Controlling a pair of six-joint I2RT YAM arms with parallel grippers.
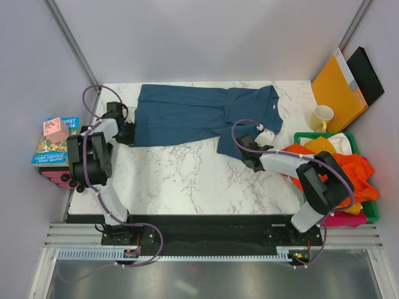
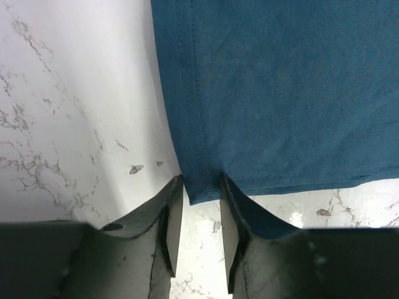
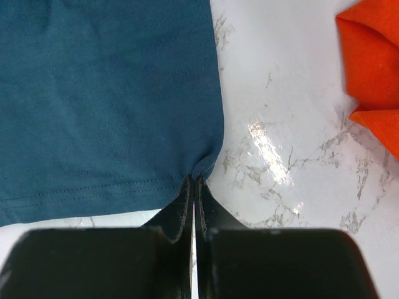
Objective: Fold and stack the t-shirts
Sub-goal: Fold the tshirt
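Top view: found teal tee (image 1: 199,115) spread flat along far side of table (image 1: 187,180); noted left gripper (image 1: 128,133) at its left near corner, right gripper (image 1: 240,151) at its right near corner; orange tees (image 1: 352,168) heaped in basket at table's right end. Left wrist: saw jaws parted astride hem corner, not pinching. Right wrist: saw jaws closed on hem corner, cloth puckered. Advise closing left squarely on the corner, then lifting both corners level and carrying them over toward table's far edge. Checked for writing: book (image 1: 56,144) cover at table's left end too small to read; none seen on tee.
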